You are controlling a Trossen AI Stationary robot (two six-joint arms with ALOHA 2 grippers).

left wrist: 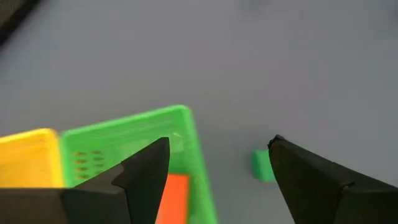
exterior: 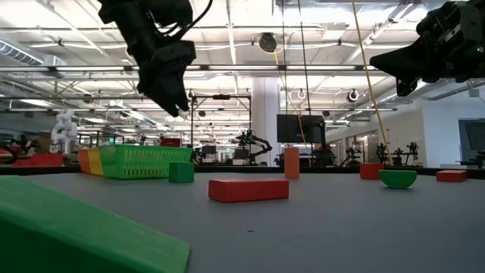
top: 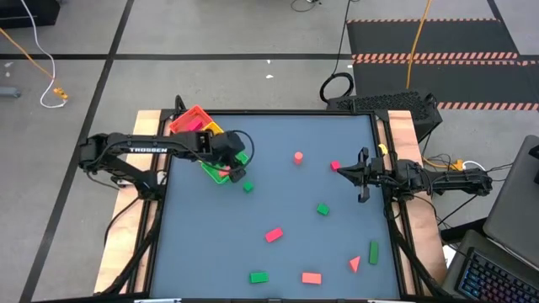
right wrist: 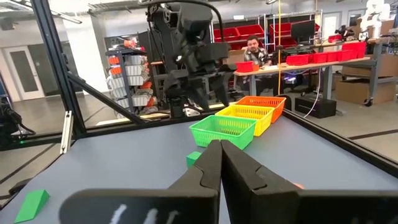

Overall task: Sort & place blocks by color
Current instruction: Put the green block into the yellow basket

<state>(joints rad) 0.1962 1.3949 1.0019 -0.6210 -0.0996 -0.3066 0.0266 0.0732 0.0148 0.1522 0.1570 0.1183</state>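
The three-compartment tray (top: 205,143) stands at the table's far left; a pink-red block (left wrist: 176,198) lies in its green compartment (left wrist: 140,140). My left gripper (top: 237,167) hangs open above the green compartment's near edge, nothing between its fingers (left wrist: 217,171). A green cube (top: 248,187) rests on the table just beyond it. Other blocks lie scattered: a pink cylinder (top: 298,156), a green block (top: 322,209), a pink brick (top: 274,235), a green brick (top: 258,276). My right gripper (top: 338,169) waits shut at the right edge.
Near the front edge lie another pink brick (top: 311,278), a pink wedge (top: 354,264) and a green brick (top: 374,251). A small pink block (top: 335,165) sits by my right gripper's tips. Bare table shows in the middle and at the near left.
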